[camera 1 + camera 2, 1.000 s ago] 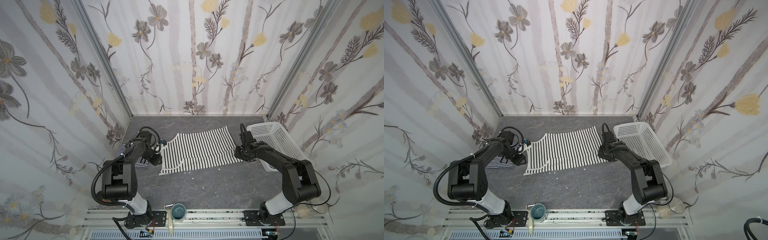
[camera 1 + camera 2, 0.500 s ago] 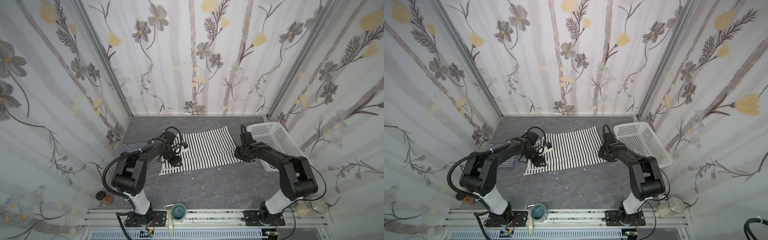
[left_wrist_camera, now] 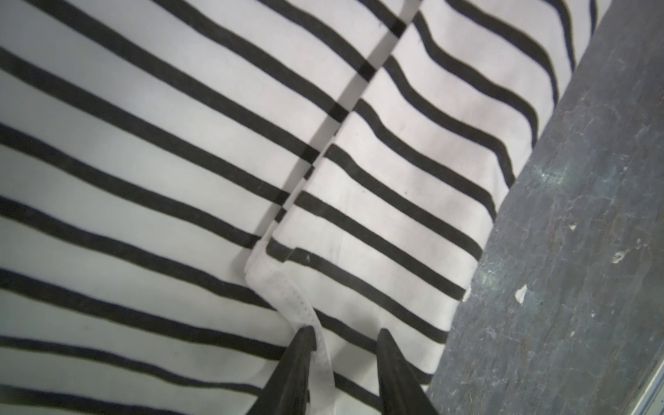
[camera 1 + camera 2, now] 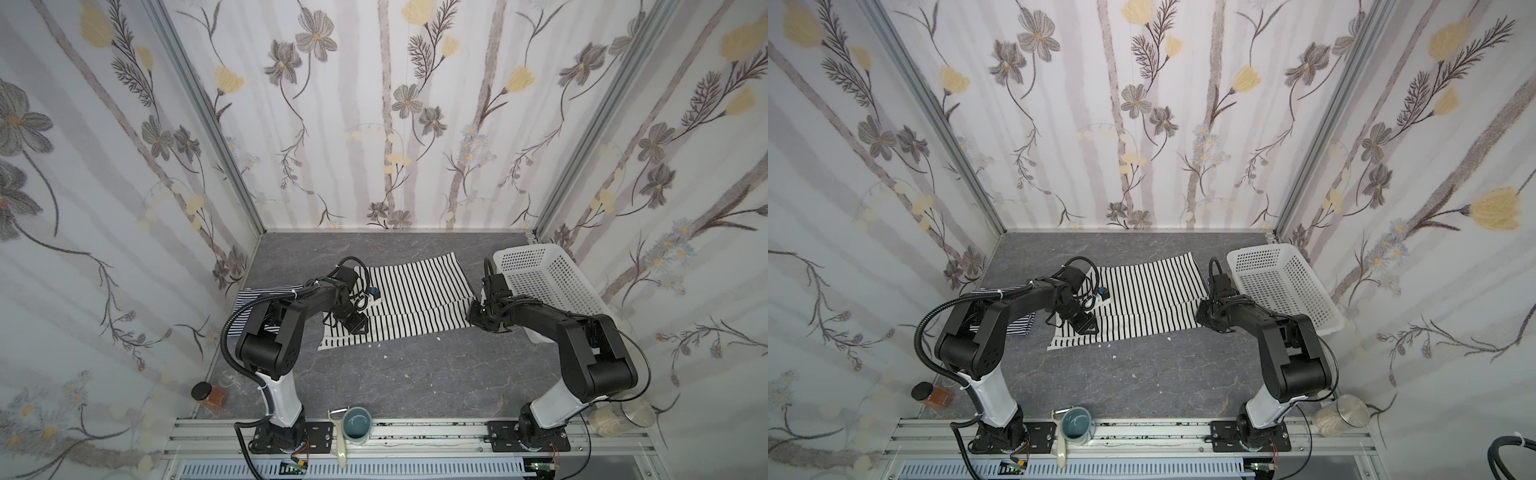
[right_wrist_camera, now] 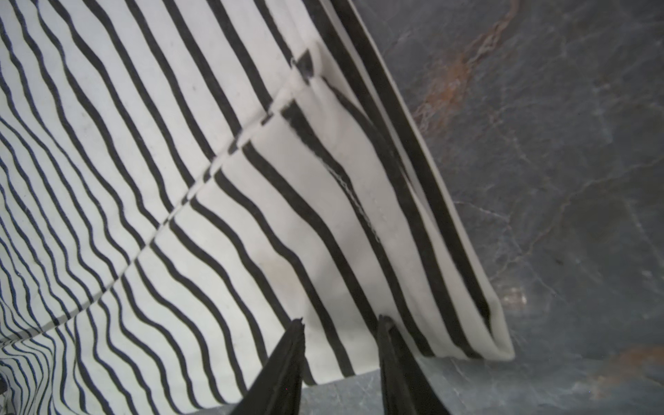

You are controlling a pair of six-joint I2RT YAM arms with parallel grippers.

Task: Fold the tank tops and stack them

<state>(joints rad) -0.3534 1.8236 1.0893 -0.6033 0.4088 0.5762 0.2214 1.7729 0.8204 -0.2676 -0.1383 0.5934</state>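
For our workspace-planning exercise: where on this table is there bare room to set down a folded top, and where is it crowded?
Free: the grey stretch between the black-striped tank top and the mug at the front rail; a narrower strip behind that top. Crowded: left, by the navy-striped top; right, by the perforated basket.

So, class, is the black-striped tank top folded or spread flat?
Partly folded: the black-striped tank top has one long side doubled over; the flap's edge offsets the stripes.
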